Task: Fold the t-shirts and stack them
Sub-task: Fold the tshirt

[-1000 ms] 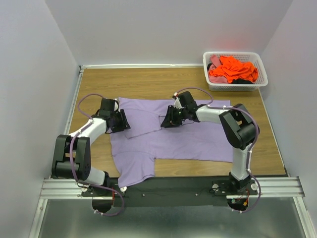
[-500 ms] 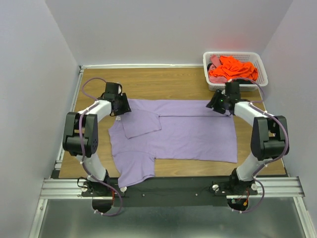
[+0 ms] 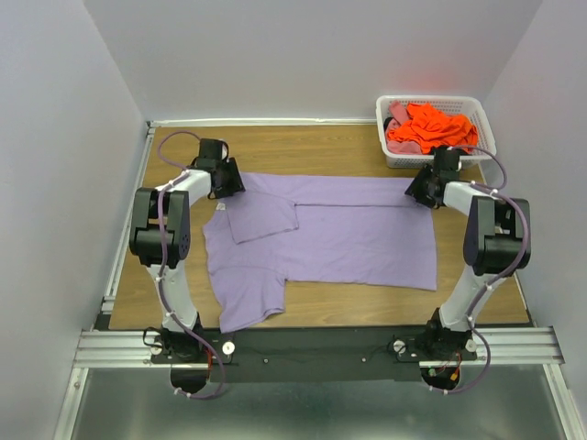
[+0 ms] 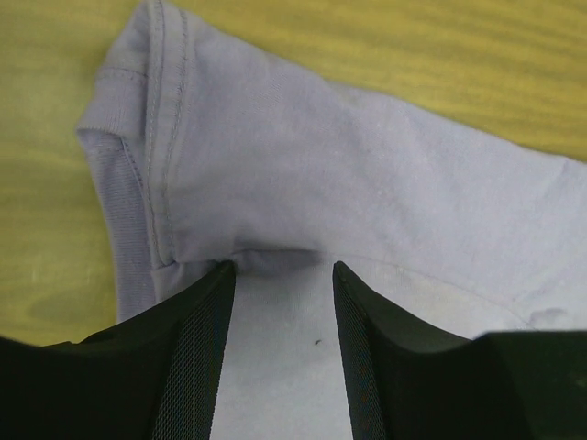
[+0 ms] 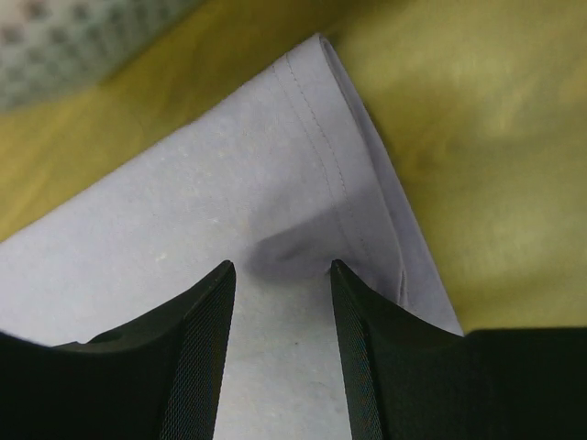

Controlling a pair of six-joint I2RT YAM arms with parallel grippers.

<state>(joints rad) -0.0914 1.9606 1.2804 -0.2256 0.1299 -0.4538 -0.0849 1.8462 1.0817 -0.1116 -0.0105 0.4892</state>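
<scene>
The large lavender t-shirt (image 3: 348, 238) lies spread flat across the wooden table. One sleeve (image 3: 261, 218) is folded onto its body and a flap (image 3: 248, 298) hangs toward the near edge. My left gripper (image 3: 229, 183) is at the shirt's far left corner, its jaws part open over a pucker of lavender cloth (image 4: 275, 183) beside a stitched hem. My right gripper (image 3: 417, 192) is at the far right corner, its jaws part open on the cloth (image 5: 229, 211) beside the hem. Orange shirts (image 3: 431, 128) and a pink one (image 3: 399, 112) are heaped in the basket.
The white lattice basket (image 3: 486, 137) stands at the far right corner of the table, just beyond my right gripper, and its wall shows in the right wrist view (image 5: 55, 37). Bare wood (image 3: 303, 151) lies beyond the shirt. White walls enclose the table.
My right gripper moved from the shirt's middle out to its far right corner, and my left moved farther back along the left side. The whole shirt has since slid slightly farther from the arms.
</scene>
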